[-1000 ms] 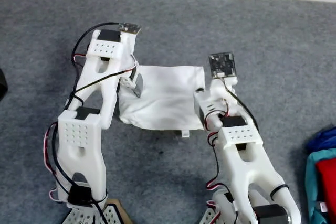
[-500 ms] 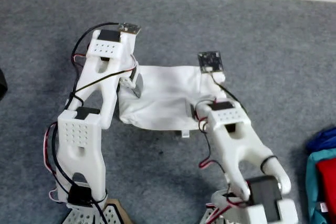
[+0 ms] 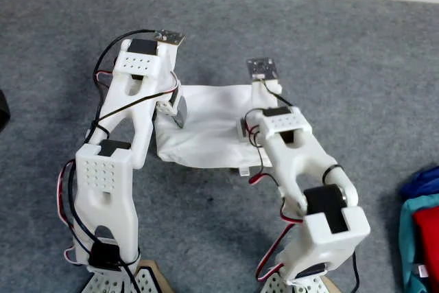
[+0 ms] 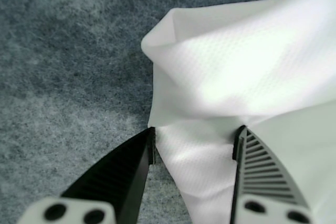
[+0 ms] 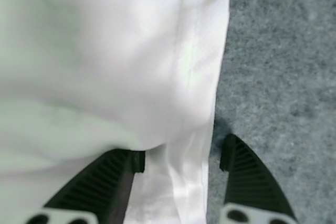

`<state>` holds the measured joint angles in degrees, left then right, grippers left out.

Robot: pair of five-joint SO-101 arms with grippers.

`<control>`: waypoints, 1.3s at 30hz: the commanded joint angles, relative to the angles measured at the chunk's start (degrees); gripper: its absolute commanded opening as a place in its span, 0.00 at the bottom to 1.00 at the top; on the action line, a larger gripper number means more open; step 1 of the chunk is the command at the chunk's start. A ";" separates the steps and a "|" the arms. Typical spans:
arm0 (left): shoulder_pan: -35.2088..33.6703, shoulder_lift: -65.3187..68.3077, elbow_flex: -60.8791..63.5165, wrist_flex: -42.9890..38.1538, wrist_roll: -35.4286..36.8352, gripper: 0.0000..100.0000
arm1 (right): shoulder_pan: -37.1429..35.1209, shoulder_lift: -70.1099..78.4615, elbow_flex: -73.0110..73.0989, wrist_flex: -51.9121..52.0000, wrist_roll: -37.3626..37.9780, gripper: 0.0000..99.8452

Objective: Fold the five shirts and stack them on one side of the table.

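While both my arms stand over the white shirt on the table, the coloured shirts lie at its right edge. My right arm has come down at the white shirt's right side; my left has kept still. From the left wrist, my left gripper is spread around the bunched corner, not pinching. From the right wrist, my right gripper straddles the hem, fingers apart. I should bite both layers evenly before lifting, so the fold lands square.
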<state>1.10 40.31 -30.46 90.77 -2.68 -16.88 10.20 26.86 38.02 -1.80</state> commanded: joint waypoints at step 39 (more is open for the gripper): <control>-9.80 5.14 -14.73 0.79 16.09 0.25 | 14.73 -33.01 8.75 2.24 3.78 0.01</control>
<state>-10.42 45.93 -42.77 91.47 12.88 -6.15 -16.44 36.62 39.78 2.68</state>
